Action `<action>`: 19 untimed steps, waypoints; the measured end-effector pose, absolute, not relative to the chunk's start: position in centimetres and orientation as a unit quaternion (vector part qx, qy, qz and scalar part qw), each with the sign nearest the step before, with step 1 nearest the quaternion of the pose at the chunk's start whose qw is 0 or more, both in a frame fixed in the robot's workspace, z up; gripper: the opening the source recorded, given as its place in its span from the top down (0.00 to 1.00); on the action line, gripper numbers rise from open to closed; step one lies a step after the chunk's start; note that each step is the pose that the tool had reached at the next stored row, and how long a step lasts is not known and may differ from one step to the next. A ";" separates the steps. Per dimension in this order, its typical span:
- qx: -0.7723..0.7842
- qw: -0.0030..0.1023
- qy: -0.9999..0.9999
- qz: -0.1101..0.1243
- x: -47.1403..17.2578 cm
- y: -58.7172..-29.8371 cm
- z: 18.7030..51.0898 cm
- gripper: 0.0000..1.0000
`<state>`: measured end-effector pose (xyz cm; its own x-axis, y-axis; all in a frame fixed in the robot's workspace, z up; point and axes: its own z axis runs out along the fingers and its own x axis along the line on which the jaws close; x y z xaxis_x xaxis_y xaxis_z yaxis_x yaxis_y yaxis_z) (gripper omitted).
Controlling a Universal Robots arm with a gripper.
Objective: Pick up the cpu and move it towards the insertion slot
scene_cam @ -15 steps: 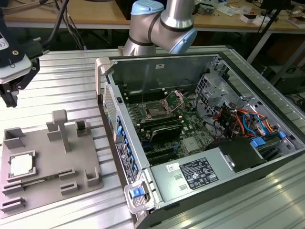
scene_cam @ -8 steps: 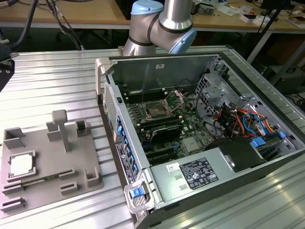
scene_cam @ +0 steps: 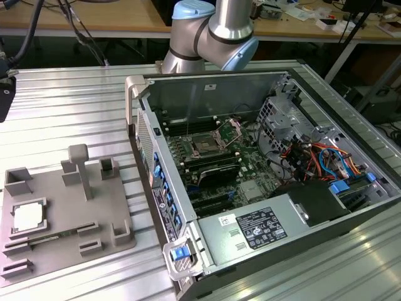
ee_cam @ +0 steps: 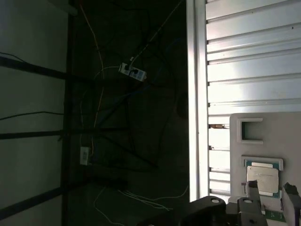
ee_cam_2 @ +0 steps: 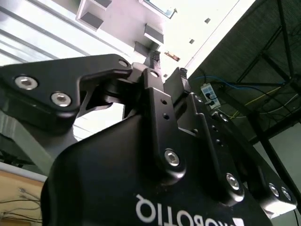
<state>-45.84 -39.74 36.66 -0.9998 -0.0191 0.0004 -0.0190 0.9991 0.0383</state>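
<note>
The cpu (scene_cam: 28, 217) is a silvery-white square chip lying flat in a recess of the grey plastic tray (scene_cam: 69, 219) at the exterior view's left. In the first wrist view the cpu (ee_cam: 262, 175) lies just beyond my gripper (ee_cam: 273, 190), whose two dark fingers stand apart with nothing between them. The second wrist view has the gripper (ee_cam_2: 168, 64) open, its fingertips (ee_cam_2: 154, 55) pointing at the tray (ee_cam_2: 117, 19). The insertion slot (scene_cam: 207, 145) sits on the motherboard inside the open computer case, dark in the centre, with its load plate (scene_cam: 233, 130) hinged up.
The open computer case (scene_cam: 263, 188) lies on the ribbed metal table (scene_cam: 62, 113), with cables, a drive cage and a power supply inside. The tray carries several raised blocks (scene_cam: 80, 168). My arm's joints (scene_cam: 213, 31) hang above the case's back wall. A table edge (ee_cam: 196, 94) borders dark floor.
</note>
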 end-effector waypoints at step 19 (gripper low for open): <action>0.023 0.004 -1.000 -0.019 -45.9 -39.8 35.5 0.49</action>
<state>-45.88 -39.76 35.52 -0.9989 -0.0458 0.0067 -0.0455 0.9982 0.0391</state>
